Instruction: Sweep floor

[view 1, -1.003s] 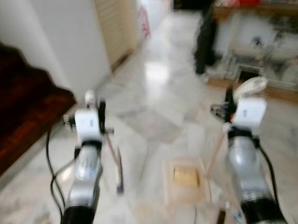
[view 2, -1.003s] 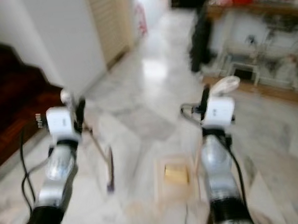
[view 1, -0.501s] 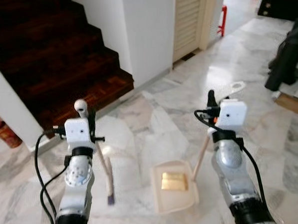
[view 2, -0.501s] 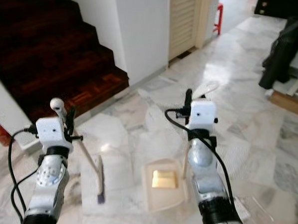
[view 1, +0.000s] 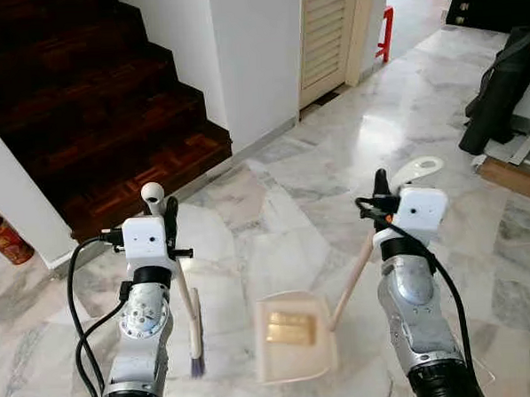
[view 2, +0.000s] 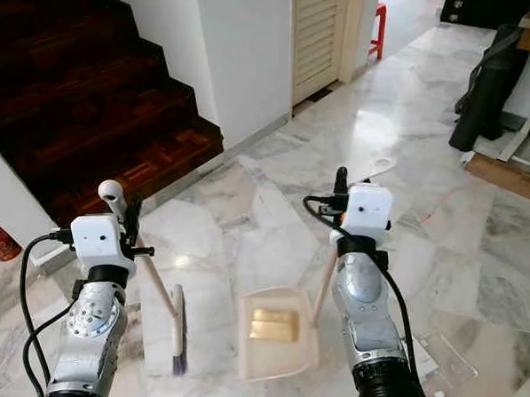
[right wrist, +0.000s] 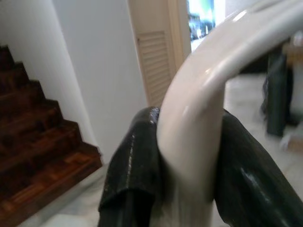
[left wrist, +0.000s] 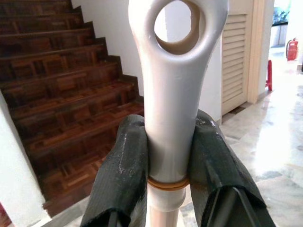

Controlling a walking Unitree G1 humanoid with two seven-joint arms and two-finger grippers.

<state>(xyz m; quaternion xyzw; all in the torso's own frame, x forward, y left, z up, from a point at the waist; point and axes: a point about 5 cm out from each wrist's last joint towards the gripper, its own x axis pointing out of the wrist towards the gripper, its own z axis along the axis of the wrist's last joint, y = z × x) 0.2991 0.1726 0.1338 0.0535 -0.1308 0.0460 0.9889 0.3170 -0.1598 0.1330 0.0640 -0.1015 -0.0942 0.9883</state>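
Motion blur from a second ago is gone and the head views are sharp, with the dark stairs [view 1: 90, 92] and louvred door [view 1: 327, 31] holding almost the same places as half a second back. I judge the robot has finished turning and is settling, ready for a sweeping stroke.

Left claw [left wrist: 168, 156] pinches the broom [view 1: 187, 296] just under the ring at its handle top, one finger [left wrist: 124, 175] pressed on each side. The handle runs down and forward from the claw to the bristles, which sit on the marble floor [view 1: 274, 207] below it.

Right claw [right wrist: 187, 156] pinches the dustpan [view 1: 294, 335] by the curved top of its long handle, fingers [right wrist: 135, 165] tight against it. The pan hangs below and to the inside of that claw, between the two arms and just beside the broom head; it looks slightly blurred and has slid a little toward the broom since half a second ago.

Inside the pan lies one flat yellow-gold piece [view 1: 290, 328], near the middle; whether more debris lies with it is too small to tell. A dark bag [view 1: 499, 88] leans well off beyond the right claw.
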